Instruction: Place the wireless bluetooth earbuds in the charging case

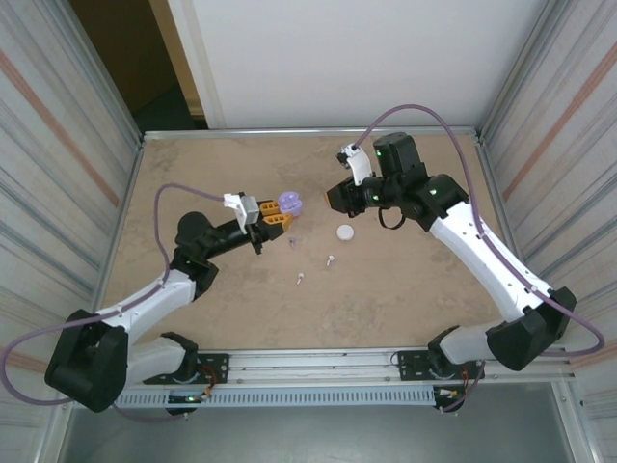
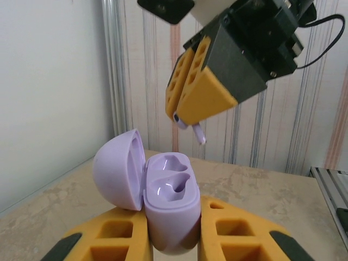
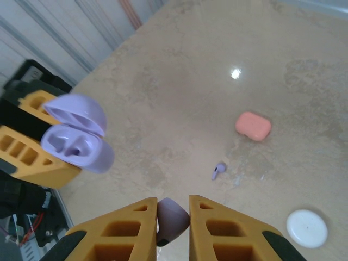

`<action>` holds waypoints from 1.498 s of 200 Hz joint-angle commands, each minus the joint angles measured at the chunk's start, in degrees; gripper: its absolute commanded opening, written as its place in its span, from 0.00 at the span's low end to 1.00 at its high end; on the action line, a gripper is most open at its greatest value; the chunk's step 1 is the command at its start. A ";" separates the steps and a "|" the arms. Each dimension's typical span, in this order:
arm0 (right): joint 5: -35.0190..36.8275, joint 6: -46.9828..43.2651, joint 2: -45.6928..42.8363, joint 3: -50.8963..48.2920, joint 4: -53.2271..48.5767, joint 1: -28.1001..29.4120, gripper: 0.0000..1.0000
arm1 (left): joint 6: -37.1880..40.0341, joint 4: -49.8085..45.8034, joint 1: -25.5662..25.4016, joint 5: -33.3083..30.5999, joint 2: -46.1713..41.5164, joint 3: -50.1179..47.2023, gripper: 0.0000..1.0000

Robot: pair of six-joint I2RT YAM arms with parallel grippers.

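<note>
left gripper (image 2: 171, 220): clamped on open purple case (image 2: 168, 190)
right gripper (image 3: 173, 209): pinching one purple earbud (image 2: 199, 133)
progress: you've seated none yet

My left arm (image 1: 145, 301) and right arm (image 1: 477, 246) are white shells between black joints, on black bases (image 1: 193, 371) along the bottom of the frame. A purple cable (image 1: 405, 111) arcs over each. Green lights (image 1: 434, 190) dot my right wrist. My right gripper (image 3: 173, 200) has orange-yellow wedge fingers (image 3: 117, 234) with rectangular hollows.
</note>
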 commanded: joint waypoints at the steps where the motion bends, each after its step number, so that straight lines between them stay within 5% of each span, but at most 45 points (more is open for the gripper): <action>1: -0.71 -0.95 -3.09 -0.30 3.20 0.17 0.18 | 1.69 -0.10 -0.37 2.36 1.03 2.23 0.00; 145: 11.45 -13.72 -2.36 2.43 6.21 12.19 0.18 | 1.74 0.32 -1.42 8.07 5.57 4.91 0.00; 299: 15.42 -18.68 1.63 4.28 3.49 15.75 0.19 | 2.52 -1.79 -1.77 9.81 5.76 5.97 0.00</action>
